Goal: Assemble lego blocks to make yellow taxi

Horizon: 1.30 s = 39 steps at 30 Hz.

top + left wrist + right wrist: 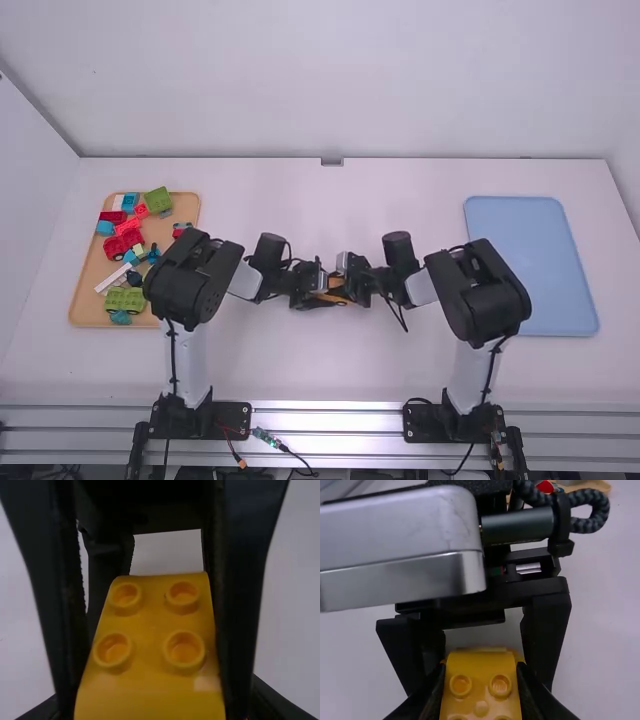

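The taxi looks part-built at best: over the middle of the desk (320,365), the yellow block (149,622) is held between the two arms, studs showing. The right gripper (480,692) is clamped on its sides; the left gripper (482,665) appears closed on its far end. Which pieces are already joined, I cannot tell. Red, green and blue blocks (124,244) lie in the wooden tray (89,290). Pressing the build firm and releasing it seem left to do.
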Motion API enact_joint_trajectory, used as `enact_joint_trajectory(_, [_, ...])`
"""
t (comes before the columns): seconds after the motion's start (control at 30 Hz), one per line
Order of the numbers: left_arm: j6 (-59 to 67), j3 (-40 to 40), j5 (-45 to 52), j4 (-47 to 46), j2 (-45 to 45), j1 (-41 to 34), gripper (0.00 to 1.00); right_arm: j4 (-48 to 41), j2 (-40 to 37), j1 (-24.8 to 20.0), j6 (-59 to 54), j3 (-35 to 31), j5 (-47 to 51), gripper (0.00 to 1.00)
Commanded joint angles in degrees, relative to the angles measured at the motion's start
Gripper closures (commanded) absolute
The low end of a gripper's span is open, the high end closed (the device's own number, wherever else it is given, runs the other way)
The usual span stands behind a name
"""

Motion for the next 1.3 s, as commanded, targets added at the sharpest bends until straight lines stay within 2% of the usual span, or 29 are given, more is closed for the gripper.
enact_joint_trajectory(0.0, [0.75,0.39,-3.04,-0.23,-0.74,0.11,0.83,-1.51,1.29,-0.94,0.42,-1.44,1.01,1.0])
enact_joint_trajectory(0.23, [-2.03,1.01,-4.59,-0.06,-0.74,0.11,0.84,-1.51,1.29,-0.98,1.84,-1.46,0.13,1.0])
enact_joint_trajectory(0.43, [-3.76,1.31,-5.97,0.64,-0.74,0.09,0.85,-1.01,1.29,1.2,1.99,-1.44,3.23,1.0])
enact_joint_trajectory(0.63, [-3.76,1.51,-6.08,0.62,-0.74,0.11,0.86,-0.9,1.29,1.14,1.81,-1.44,4.5,1.0])
enact_joint_trajectory(1.0, [-0.54,2.16,-5.81,-2.81,-0.74,0.09,0.87,-2.73,0.86,-2.89,-0.15,1.01,-4.94,1.0])
enact_joint_trajectory(1.27, [-0.52,1.27,-5.84,-0.63,-0.74,-0.31,0.87,-4.72,0.88,-0.39,-3.08,1.09,-4.57,1.0])
